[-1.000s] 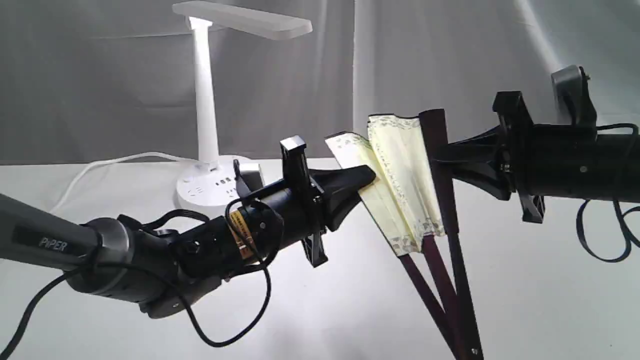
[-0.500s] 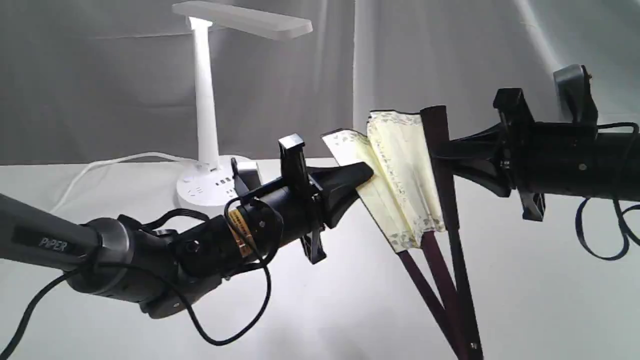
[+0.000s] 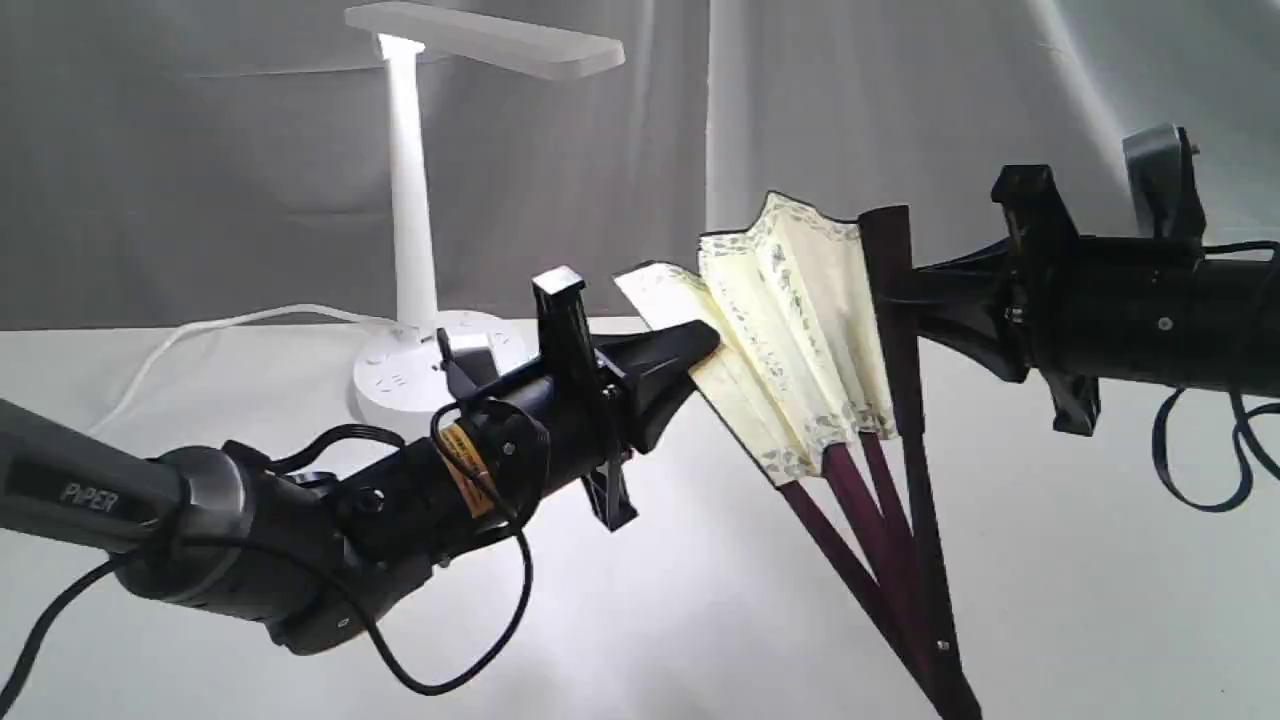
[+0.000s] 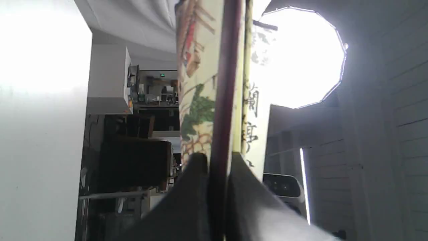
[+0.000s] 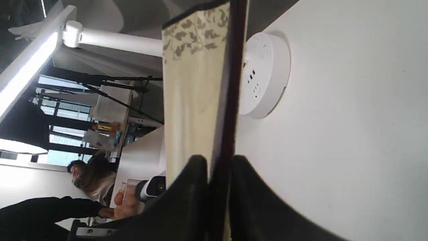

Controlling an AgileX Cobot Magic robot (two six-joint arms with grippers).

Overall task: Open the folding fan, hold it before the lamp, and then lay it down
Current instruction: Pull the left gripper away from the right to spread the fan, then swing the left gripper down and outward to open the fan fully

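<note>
"Why both arms on the fan (image 3: 800, 330)?"
"To spread it. The left gripper (image 3: 703, 343), nearest us, is pinched tight on one outer rib (image 4: 224, 83); the right gripper (image 3: 892, 300) is clamped on the other."
"And it's where?"
"Held upright, part open, over the table (image 3: 700, 620); the lamp (image 3: 405, 200) stands behind, left."

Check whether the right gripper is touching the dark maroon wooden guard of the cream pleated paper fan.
Touching. The right wrist view shows the right gripper clamped on the dark maroon guard of the cream paper fan, no gap.
</note>
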